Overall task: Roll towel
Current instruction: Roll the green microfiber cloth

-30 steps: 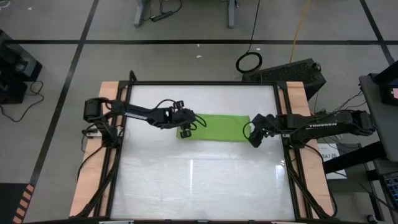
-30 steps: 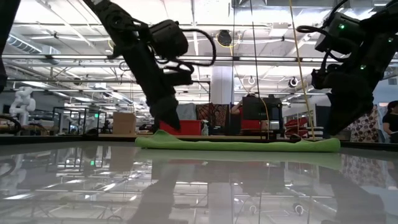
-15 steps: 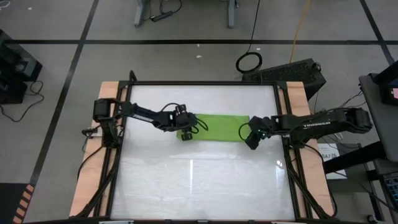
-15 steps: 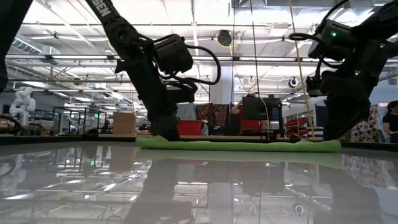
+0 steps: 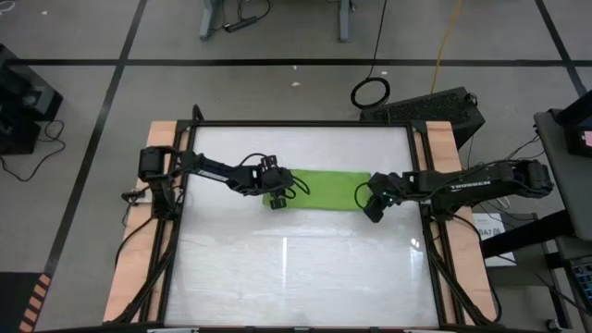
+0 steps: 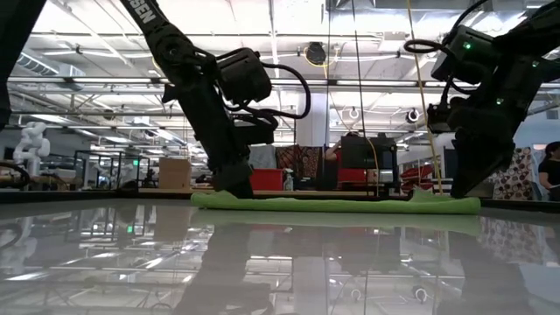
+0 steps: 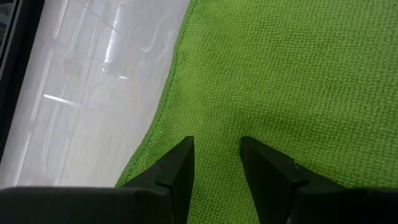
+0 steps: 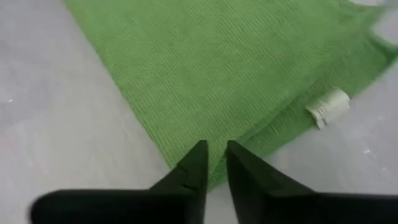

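Since a second ago: right gripper [image 5: 368,205] shifted slightly toward frame left along the towel's right end, fingers drawn closer; left gripper [image 5: 277,196] lowered onto the towel's left end and unchanged over the last half second.

High view: towel [image 5: 324,190] lying flat as a lime-green strip across the upper middle of the glossy surface [image 5: 296,268], long side running left to right. Left gripper at the strip's left end, arm reaching in from frame left. Right gripper at the strip's right end near its lower corner, arm reaching in from frame right.

Low view: towel [image 6: 341,205] seen as a thin green band lying on the surface [image 6: 262,262] across the middle of the frame. Left gripper [image 6: 233,187] planted on the band's left end. Right gripper [image 6: 462,189] down at the band's right end. Workshop room beyond, with a person at the far right edge.

Left wrist view: towel [image 7: 280,81] filling most of the frame, its edge running diagonally against the pale surface [image 7: 81,93] at upper left. Left gripper [image 7: 216,163] fingers [image 7: 177,171] parted by a modest gap, tips on the cloth, fabric visible between them; grip not certain.

Right wrist view: towel [image 8: 224,68] across the upper frame, white label [image 8: 328,106] at its right-hand edge. Right gripper [image 8: 212,163] fingers [image 8: 194,168] nearly together, tips at the cloth's lower edge with a thin sliver of green between; a true pinch cannot be told.
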Action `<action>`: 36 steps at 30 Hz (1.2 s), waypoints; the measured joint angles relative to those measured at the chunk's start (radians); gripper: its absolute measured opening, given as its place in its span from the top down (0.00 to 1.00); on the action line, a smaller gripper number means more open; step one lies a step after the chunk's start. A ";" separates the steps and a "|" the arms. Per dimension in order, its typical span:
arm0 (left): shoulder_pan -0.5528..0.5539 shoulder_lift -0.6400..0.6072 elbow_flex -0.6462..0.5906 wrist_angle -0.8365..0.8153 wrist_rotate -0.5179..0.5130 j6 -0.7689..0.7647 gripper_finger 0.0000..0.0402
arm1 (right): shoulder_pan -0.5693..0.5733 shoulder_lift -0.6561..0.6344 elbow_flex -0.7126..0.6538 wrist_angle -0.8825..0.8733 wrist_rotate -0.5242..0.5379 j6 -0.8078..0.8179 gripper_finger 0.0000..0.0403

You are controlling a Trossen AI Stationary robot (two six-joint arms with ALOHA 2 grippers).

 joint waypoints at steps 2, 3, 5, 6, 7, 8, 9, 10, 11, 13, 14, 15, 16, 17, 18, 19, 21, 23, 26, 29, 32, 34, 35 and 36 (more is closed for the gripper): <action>0.000 0.000 0.000 0.000 0.000 0.000 0.65 | 0.008 0.000 0.000 0.008 0.000 -0.016 0.97; 0.000 0.000 0.000 0.000 0.000 0.000 0.65 | 0.012 0.000 0.000 0.011 -0.001 -0.020 0.98; 0.000 0.000 0.000 0.000 0.000 0.000 0.65 | 0.018 0.000 0.000 0.012 0.000 -0.020 0.98; 0.000 0.000 0.000 0.000 0.000 0.000 0.65 | 0.020 0.000 0.000 0.007 0.000 -0.020 0.98; 0.000 0.000 0.000 0.000 0.000 0.000 0.65 | 0.021 0.000 0.000 0.002 0.001 -0.021 0.99; 0.000 0.000 0.000 0.000 0.000 0.000 0.65 | 0.021 0.000 0.000 -0.002 0.002 -0.024 0.99; 0.000 0.000 0.000 0.000 0.000 0.000 0.65 | 0.021 0.000 0.000 -0.007 0.005 -0.026 1.00; 0.000 0.000 0.000 0.000 0.000 0.000 0.65 | 0.021 0.000 0.000 -0.014 0.013 -0.027 1.00; 0.000 0.000 0.000 0.000 0.000 0.000 0.65 | 0.021 0.000 0.000 -0.025 0.023 -0.027 0.99; 0.000 0.000 0.000 0.000 0.000 0.000 0.65 | 0.021 0.000 0.000 -0.052 0.035 -0.023 0.99; 0.000 0.000 0.000 0.000 0.000 0.000 0.65 | 0.021 0.000 0.000 -0.067 0.045 -0.022 0.99; 0.000 0.000 0.000 -0.001 0.000 0.000 0.65 | 0.021 0.000 0.000 -0.080 0.054 -0.019 0.99; 0.000 0.000 0.000 -0.001 0.000 0.000 0.65 | 0.021 0.000 0.000 -0.091 0.058 -0.012 0.98; 0.000 0.000 0.000 -0.001 0.000 0.000 0.65 | 0.021 0.000 0.000 -0.099 0.064 -0.006 0.97; 0.000 0.000 0.000 -0.001 0.000 0.000 0.65 | 0.021 0.000 0.000 -0.100 0.073 -0.001 0.96; 0.000 0.000 0.000 -0.001 0.000 0.000 0.65 | 0.021 0.000 0.000 -0.100 0.076 0.002 0.94; 0.000 0.000 0.000 -0.001 0.000 0.000 0.65 | 0.021 0.000 0.000 -0.099 0.077 0.006 0.89; 0.000 0.000 0.000 -0.001 0.000 0.001 0.65 | 0.021 0.000 0.000 -0.095 0.080 0.007 0.83; 0.000 0.000 0.000 -0.001 0.000 0.001 0.65 | 0.021 0.000 0.000 -0.093 0.080 0.022 0.73; 0.000 0.000 0.000 -0.001 0.000 0.000 0.65 | 0.021 0.000 0.000 -0.087 0.080 0.028 0.66; 0.000 0.000 0.000 -0.001 0.000 0.000 0.65 | 0.021 0.000 -0.011 -0.024 0.076 0.033 0.63; 0.000 0.000 0.000 0.001 0.000 0.001 0.65 | 0.019 0.000 -0.032 0.032 0.055 0.033 0.63; 0.000 0.000 0.000 0.002 0.000 0.001 0.65 | 0.016 0.000 -0.042 0.053 0.046 0.034 0.64; 0.000 0.000 0.000 0.002 0.000 0.001 0.65 | 0.012 0.000 -0.052 0.067 0.043 0.037 0.65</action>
